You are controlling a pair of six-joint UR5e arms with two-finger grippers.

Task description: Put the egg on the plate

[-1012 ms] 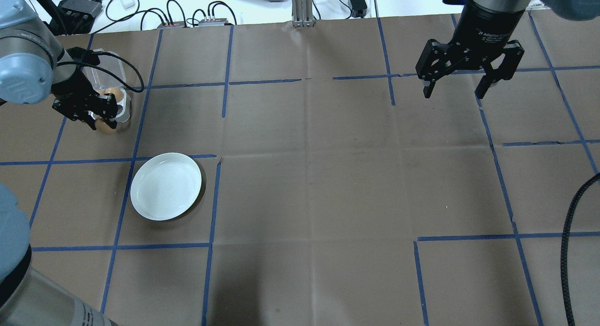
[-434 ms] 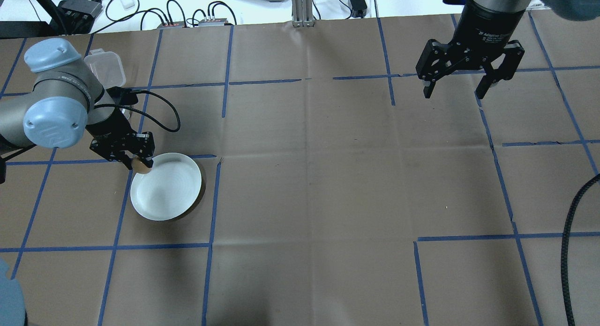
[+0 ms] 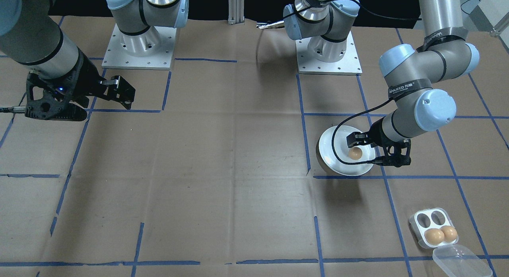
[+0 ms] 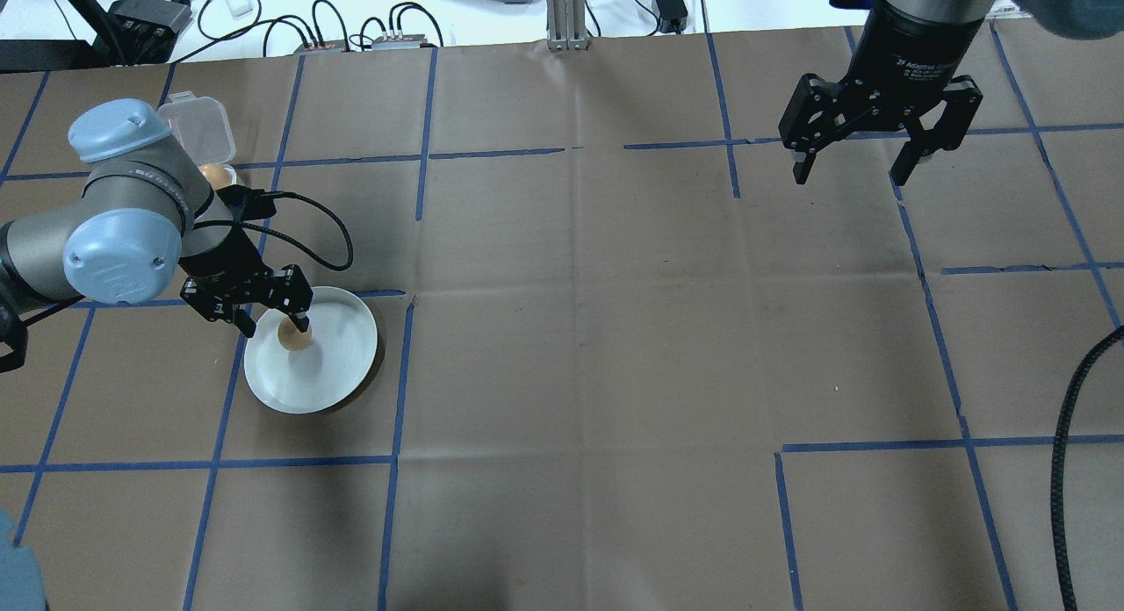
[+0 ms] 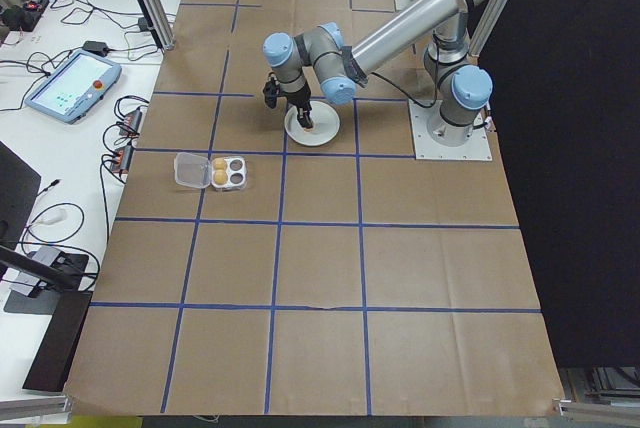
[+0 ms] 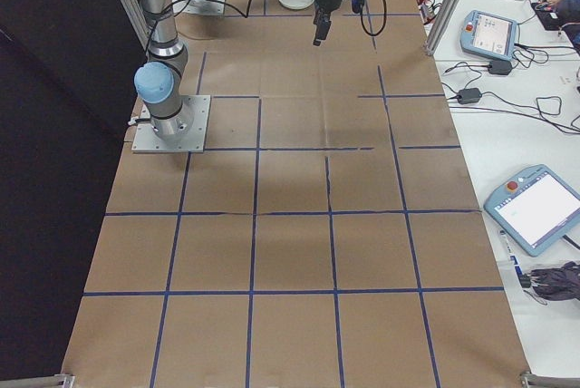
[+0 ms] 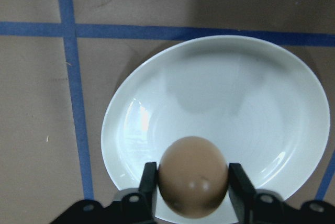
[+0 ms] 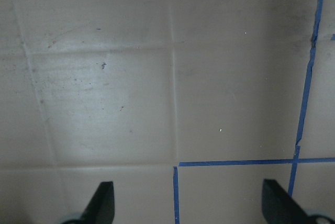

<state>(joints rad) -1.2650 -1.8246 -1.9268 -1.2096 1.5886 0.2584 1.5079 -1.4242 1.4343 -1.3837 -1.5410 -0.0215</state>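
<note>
The table (image 4: 615,330), covered in brown paper marked off by blue tape lines (image 4: 399,383), carries everything described here; places are given relative to the plate. My left arm (image 4: 114,233) reaches in over the plate's rim. The plate (image 4: 338,365) is round, white and glossy, and lies flat on the paper beside a crossing of tape lines. My left gripper (image 4: 275,312) hangs over the part of the plate nearest the egg tray, its two fingers (image 7: 148,182) pressed against opposite sides of the brown egg (image 7: 193,177). In the left wrist view the egg sits between the pads with the plate's white surface behind it; whether the egg touches the plate I cannot tell. My right gripper (image 4: 859,168) hangs well apart from the plate, far across the table, fingers spread wide with only bare paper between them. The egg tray (image 3: 431,228) lies near the plate on its far side from me, lid (image 3: 461,261) swung open, with two brown eggs (image 3: 440,234) in one row and two vacant holes nearer the plate.
</note>
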